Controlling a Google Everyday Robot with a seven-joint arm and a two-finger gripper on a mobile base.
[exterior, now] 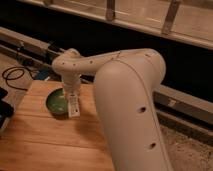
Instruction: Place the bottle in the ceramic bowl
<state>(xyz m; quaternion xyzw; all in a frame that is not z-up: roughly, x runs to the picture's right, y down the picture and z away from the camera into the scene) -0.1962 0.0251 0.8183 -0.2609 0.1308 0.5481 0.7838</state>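
From where I stand, the robot's big white arm (131, 95) fills most of the scene, its thick upper segment rising from the lower right and blocking a good part of the wooden table (45, 140) behind it. The slimmer forearm reaches left across the tabletop and bends down at the wrist. The gripper (70, 95) hangs below that wrist, just over the right edge of the ceramic bowl (56, 103), and its fingers are closed around the top of the bottle (73, 106). The bottle hangs nearly upright from the grip, pale label facing out, its lower end at the bowl's right rim, on the side nearer the arm. I cannot tell whether its base touches the rim or the table.

The bowl sits on the left part of the table, green and glossy inside, with nothing visible in it. The wrist and gripper cover a little of its far right edge.

To the left of the table, a dark cable (14, 77) loops on the floor. Behind the table runs a long metal rail (30, 42), passing behind the arm and continuing right. Above that is a dark band, and higher still a pale ledge with upright posts (110, 10). A dark object (4, 107) pokes in at the far left edge, beside the table.
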